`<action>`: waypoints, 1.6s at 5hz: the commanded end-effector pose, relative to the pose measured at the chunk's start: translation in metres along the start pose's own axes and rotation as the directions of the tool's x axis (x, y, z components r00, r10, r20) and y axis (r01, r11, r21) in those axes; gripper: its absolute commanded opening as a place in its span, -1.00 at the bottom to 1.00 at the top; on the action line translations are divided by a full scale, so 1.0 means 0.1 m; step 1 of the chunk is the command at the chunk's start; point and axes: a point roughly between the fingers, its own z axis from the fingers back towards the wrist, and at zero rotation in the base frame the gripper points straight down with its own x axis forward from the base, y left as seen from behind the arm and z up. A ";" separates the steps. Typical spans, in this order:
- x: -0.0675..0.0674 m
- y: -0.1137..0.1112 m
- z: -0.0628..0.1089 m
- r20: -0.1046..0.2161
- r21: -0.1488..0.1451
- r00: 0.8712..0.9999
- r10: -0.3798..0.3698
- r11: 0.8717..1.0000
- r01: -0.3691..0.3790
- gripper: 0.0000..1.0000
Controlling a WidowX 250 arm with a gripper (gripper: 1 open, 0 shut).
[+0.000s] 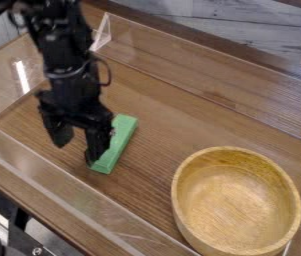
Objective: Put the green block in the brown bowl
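The green block [117,140] lies flat on the wooden table, left of centre, partly covered by my gripper's fingers. My gripper [74,137] hangs low over the block's left end, jaws open, one finger [97,143] on or over the block and the other to its left. I cannot tell if the fingers touch the block. The brown bowl [237,202] sits empty at the front right, well apart from the block and gripper.
Clear acrylic walls [33,170] edge the table on the left and front. A small clear stand [102,32] sits at the back left. The black arm [59,45] rises from the gripper toward the upper left.
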 end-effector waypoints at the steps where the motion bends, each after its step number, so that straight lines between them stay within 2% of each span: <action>1: 0.16 0.00 0.07 0.063 0.011 0.998 0.011 1.000 -0.011 1.00; 5: 0.38 -0.10 -0.07 0.063 -0.007 0.997 0.046 0.999 -0.046 1.00; 8: 0.45 -0.14 -0.18 0.056 -0.012 0.996 0.062 0.998 -0.062 1.00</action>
